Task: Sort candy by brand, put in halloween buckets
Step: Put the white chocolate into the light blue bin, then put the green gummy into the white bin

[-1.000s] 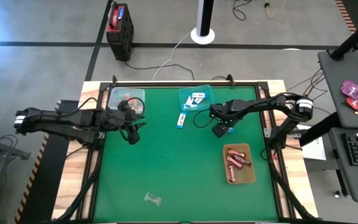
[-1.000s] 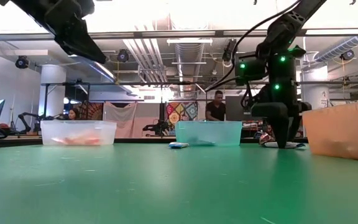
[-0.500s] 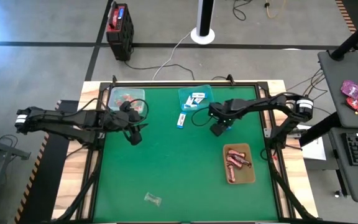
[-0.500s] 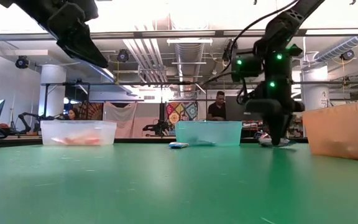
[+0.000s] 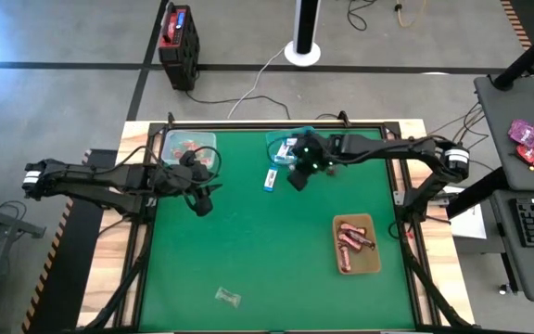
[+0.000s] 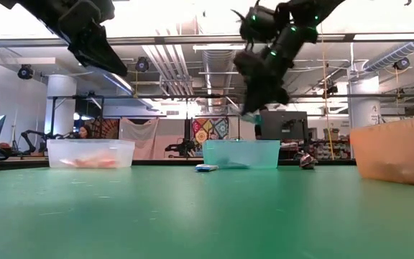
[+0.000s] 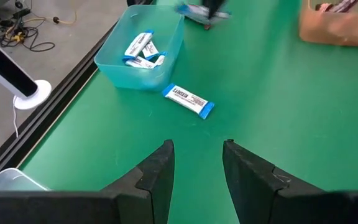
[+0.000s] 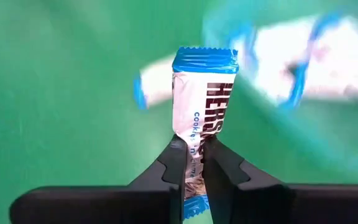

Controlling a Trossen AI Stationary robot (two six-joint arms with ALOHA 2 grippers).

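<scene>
Right gripper [image 8: 191, 163]: jaws pinched narrow on a white-and-blue packet [image 8: 201, 106], which stands up from between the fingers with its crimped blue end on top. In the high view this gripper [image 5: 297, 176] hangs just beside the near edge of the teal bucket [image 5: 276, 141]; in the low view it [image 6: 254, 108] is raised above that bucket [image 6: 241, 153], clear of the table.

Left gripper [image 7: 196, 163]: jaws part open, nothing between them. In the high view it [image 5: 200, 202] is over the green table [image 5: 248, 250], near the mint bucket [image 5: 171, 139] at the far left corner.

Candy placement:
- Teal bucket holds several white-and-blue packets [image 7: 140, 50].
- One more white-and-blue packet, the loose one [image 5: 270, 179], lies flat on the table just beside the teal bucket, on its near side; also seen from the left wrist [image 7: 188, 100].
- Mint bucket holds red-pink twists [image 5: 191, 146]; low view shows them as a pink layer at its bottom [image 6: 90, 162].
- Amber tray [image 5: 375, 264] sits on the right half of the table, well apart from the other two buckets, with dark red-brown bars [image 5: 351, 243] inside.
- One clear twist [image 5: 227, 296] lies alone near the front edge of the table, well apart from both grippers.
</scene>
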